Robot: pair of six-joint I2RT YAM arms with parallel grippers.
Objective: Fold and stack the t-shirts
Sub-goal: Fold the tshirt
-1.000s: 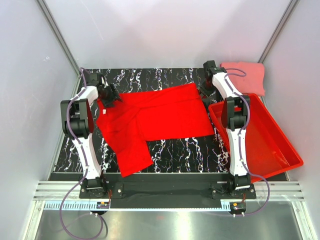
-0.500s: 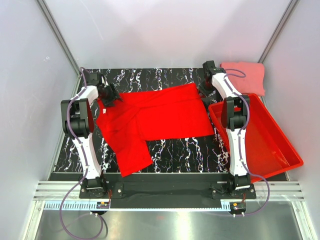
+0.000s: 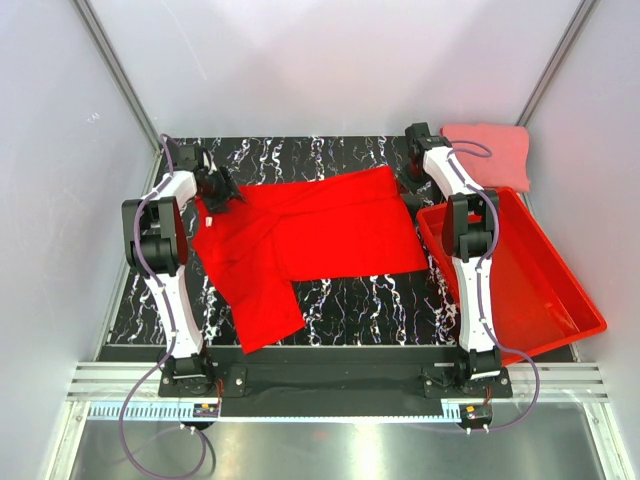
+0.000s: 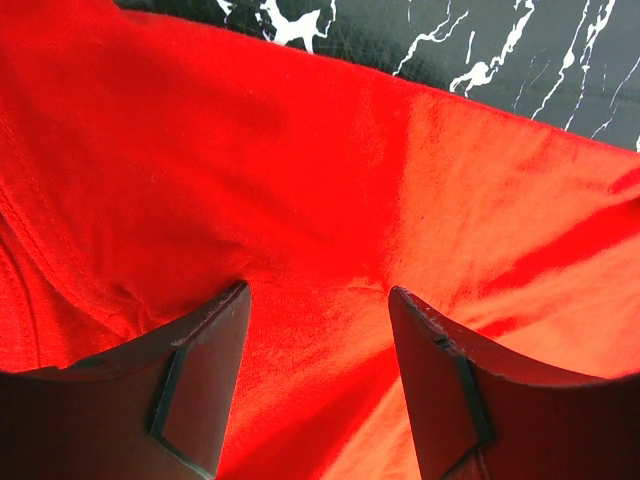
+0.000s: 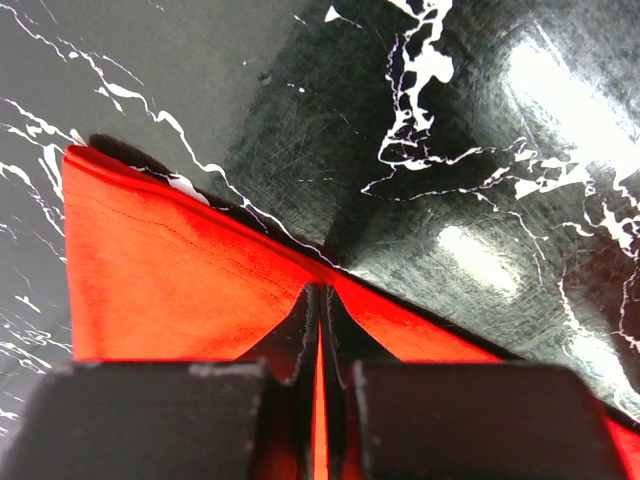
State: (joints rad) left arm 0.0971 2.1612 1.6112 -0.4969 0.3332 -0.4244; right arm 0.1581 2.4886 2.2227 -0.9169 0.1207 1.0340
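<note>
- Your red shirt (image 3: 310, 235) lies flat across the middle of the table (image 3: 350, 300). A broad band runs toward the right, and a narrower flap angles down toward the near left edge.
- Its cloth is bright, matte and soft. It is mostly smooth, with shallow creases and a stitched seam showing in the left wrist view.
- Your left gripper (image 3: 222, 195) sits on the shirt's far left corner. Its jaws stand apart, tips down on the cloth, with a small pucker between them.
- Your right gripper (image 5: 320, 300) is at the shirt's far right corner. Its jaws are together, with a thin sliver of the red edge pinched between them.
- A pink shirt (image 3: 498, 150) lies folded into a soft rectangle at the far right corner.
- A rigid, glossy red bin (image 3: 545, 285) sits askew on the right, just beside the red shirt.
- The tabletop is shiny black with white marble veins.
</note>
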